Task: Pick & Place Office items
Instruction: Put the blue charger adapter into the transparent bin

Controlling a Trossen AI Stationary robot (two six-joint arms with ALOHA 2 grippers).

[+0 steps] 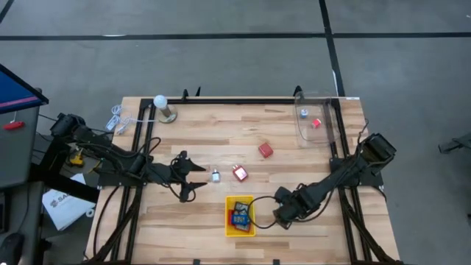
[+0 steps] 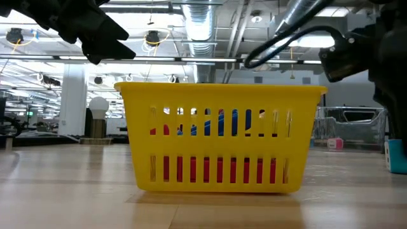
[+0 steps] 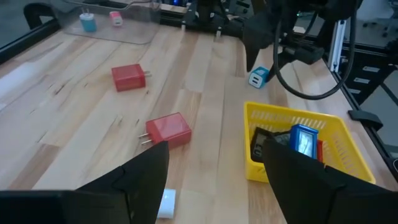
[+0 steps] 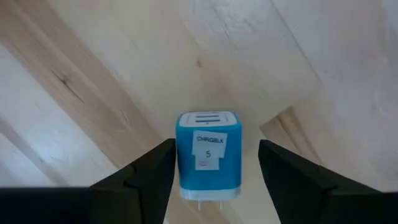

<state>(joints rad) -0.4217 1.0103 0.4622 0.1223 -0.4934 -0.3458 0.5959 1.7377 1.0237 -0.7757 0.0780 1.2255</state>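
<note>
Two dark fingers of the right gripper (image 4: 211, 171) straddle a small blue charger block with a white label (image 4: 208, 155) on the wooden table (image 4: 93, 74) beside the yellow slotted plastic tray (image 1: 240, 216) — spread, not clamped. Better centred, then closed squarely on the flat sides — no tilting. Left gripper (image 3: 214, 180) spread too, empty, near two red blocks (image 3: 168, 130).

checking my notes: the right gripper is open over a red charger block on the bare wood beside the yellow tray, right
Not quite: the block is blue, not red. The right wrist view shows the right gripper open around a blue charger block with a white label, lying on bare wood. The high view puts that gripper just beside the yellow tray. The red blocks lie farther up the table.
</note>
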